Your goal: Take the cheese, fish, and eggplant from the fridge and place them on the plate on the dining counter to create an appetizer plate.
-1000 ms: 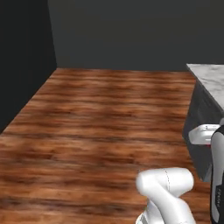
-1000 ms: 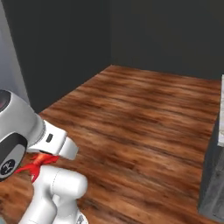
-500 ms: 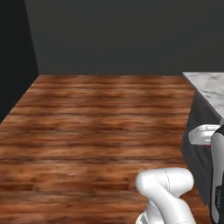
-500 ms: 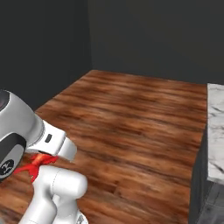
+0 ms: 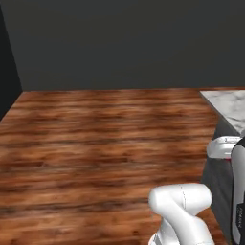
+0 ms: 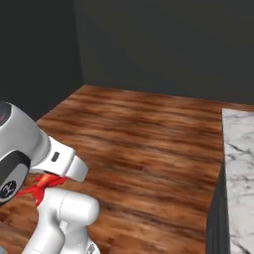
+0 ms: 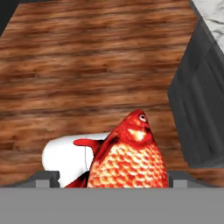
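The fish point(image 7: 129, 159), bright red-orange with scales and a white eye, stands head-up between my fingertips point(image 7: 46, 177) in the hand view. My gripper point(image 7: 113, 178) is shut on it, well above the wooden floor. Its red tail point(image 6: 42, 184) pokes out under the white hand in the right base view. The plate, cheese, eggplant and fridge are out of view.
A white-and-grey marble counter top point(image 6: 240, 163) on a dark grey base point(image 7: 197, 100) stands to my right, also at the right edge of the left base view point(image 5: 229, 105). Brown wooden floor point(image 5: 95, 139) stretches ahead to dark grey walls point(image 5: 119, 43).
The whole picture has shifted as the base turns: the wall corner slid left and more of the marble counter came into view. The fish stays in the gripper.
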Motion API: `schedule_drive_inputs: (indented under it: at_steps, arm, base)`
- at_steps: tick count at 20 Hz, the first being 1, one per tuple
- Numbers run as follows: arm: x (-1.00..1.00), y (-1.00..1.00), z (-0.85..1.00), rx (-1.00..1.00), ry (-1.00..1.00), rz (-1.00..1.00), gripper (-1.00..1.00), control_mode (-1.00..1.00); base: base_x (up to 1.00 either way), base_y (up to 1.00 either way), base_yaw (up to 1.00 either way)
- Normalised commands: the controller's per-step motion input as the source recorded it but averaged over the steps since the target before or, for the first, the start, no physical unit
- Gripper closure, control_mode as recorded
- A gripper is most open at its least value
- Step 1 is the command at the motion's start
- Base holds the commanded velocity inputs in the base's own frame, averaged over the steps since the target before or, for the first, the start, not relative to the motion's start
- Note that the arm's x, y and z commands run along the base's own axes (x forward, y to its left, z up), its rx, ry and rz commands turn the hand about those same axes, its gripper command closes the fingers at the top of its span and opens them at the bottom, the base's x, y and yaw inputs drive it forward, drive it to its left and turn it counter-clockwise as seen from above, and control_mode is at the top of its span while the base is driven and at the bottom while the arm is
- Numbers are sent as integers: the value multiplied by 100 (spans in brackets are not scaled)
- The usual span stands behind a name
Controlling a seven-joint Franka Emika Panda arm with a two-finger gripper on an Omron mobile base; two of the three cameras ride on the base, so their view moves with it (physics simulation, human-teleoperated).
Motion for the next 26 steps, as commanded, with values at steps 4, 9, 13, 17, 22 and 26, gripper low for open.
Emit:
schedule_drive_inputs:
  at_steps: [4,9,13,17,22,26]
  arm:
    - [0,0,0,0,0,0,100,100]
    - [0,0,0,0,0,0,100,100]
    - [0,0,0,0,0,0,100,100]
    - [0,0,0,0,0,0,100,100]
    - [0,0,0,0,0,0,100,100]
    - [0,0,0,0,0,0,100,100]
  base:
    - [100,0,-28]
    - [100,1,-33]
    - [100,13,-41]
    - [100,19,-48]
    - [100,30,-53]
    - [100,65,-58]
